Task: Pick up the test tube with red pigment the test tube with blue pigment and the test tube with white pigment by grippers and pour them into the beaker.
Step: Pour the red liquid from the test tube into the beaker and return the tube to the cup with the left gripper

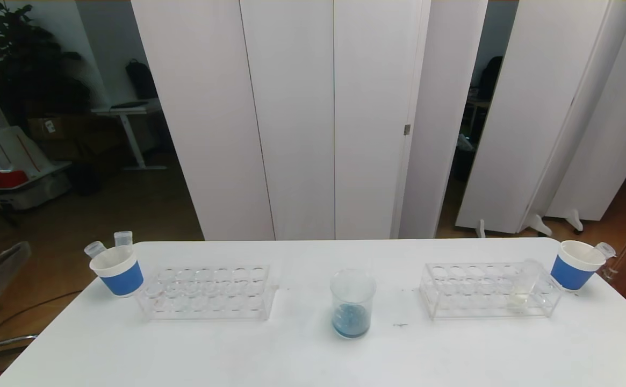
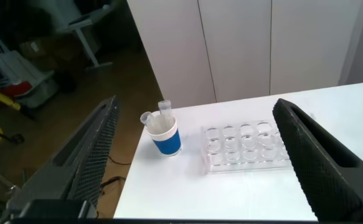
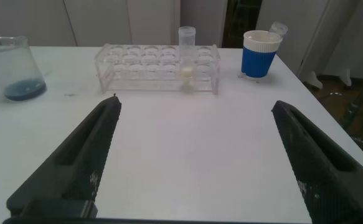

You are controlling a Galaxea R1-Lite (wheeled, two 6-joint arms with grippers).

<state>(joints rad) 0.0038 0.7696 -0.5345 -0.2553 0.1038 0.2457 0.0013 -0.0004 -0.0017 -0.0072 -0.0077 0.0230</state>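
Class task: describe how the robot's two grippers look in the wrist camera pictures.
The left gripper and the right gripper each show two long, black, wedge-shaped fingers. The inner faces of the fingers carry a fine ribbed, grid-like texture. No cables are visible, but the right gripper's fingers show small white marks.

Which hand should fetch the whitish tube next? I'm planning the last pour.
Right, probably. The small clear tube of whitish liquid stands in the clear plastic rack on the robot's right, facing the open right hand. The open left hand faces the other, tubeless rack.
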